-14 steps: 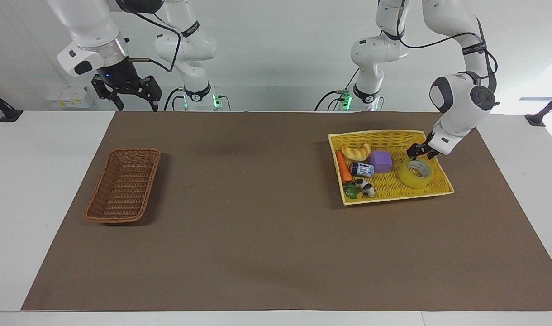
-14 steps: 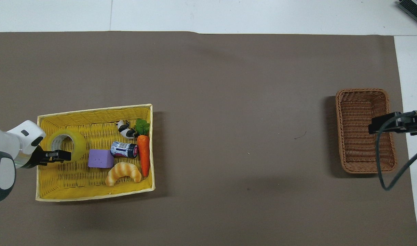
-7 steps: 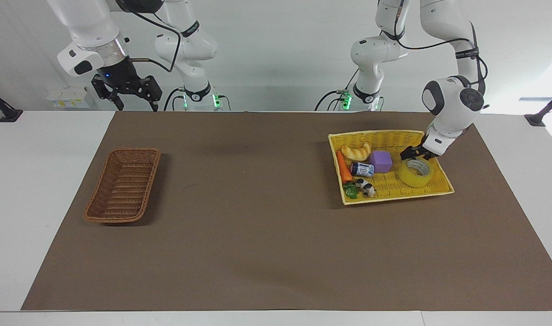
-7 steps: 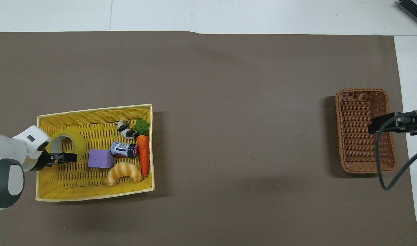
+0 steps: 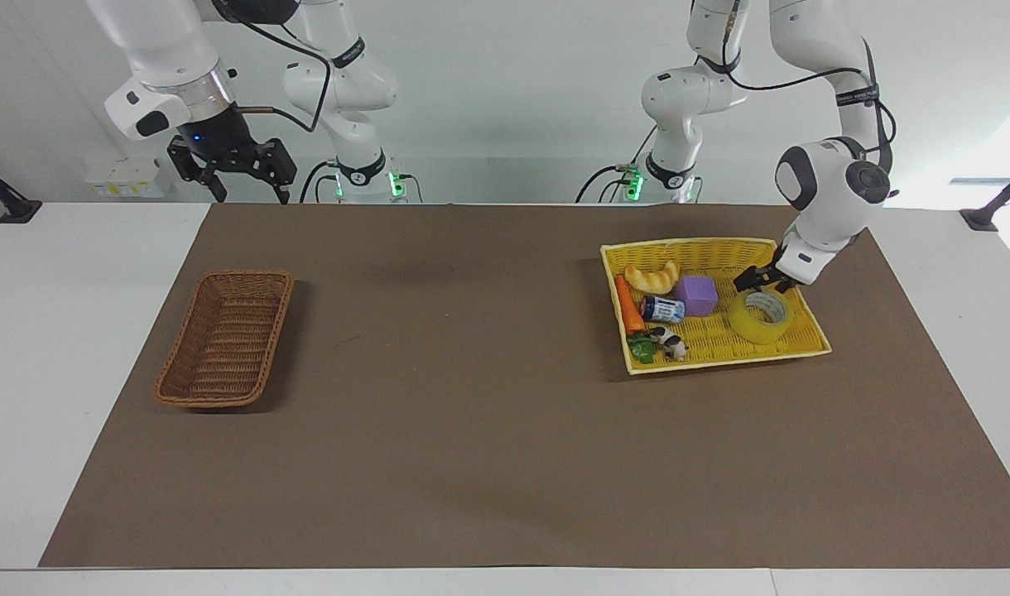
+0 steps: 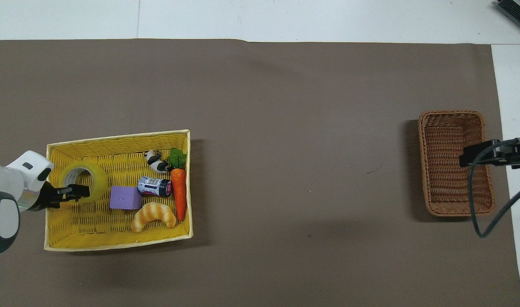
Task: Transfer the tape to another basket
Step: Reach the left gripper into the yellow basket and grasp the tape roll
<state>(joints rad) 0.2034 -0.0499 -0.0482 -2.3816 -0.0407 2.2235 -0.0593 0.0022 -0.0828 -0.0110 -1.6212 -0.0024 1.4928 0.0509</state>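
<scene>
Right gripper (image 5: 242, 189) waits raised at the robots' edge of the table, claw spread, empty. Left gripper (image 5: 760, 283) hangs low in the yellow basket (image 5: 810, 331), at the tape's (image 5: 760, 317) rim; can't tell if claw pinches it. Tape lies beside the purple cube (image 5: 697, 295). Brown basket (image 5: 227, 338) sits at the right arm's end.

Left gripper (image 5: 760, 281) low, wrist angled steeply down from a bent arm; right gripper (image 5: 242, 178) raised, fingers spread, arm waiting.
</scene>
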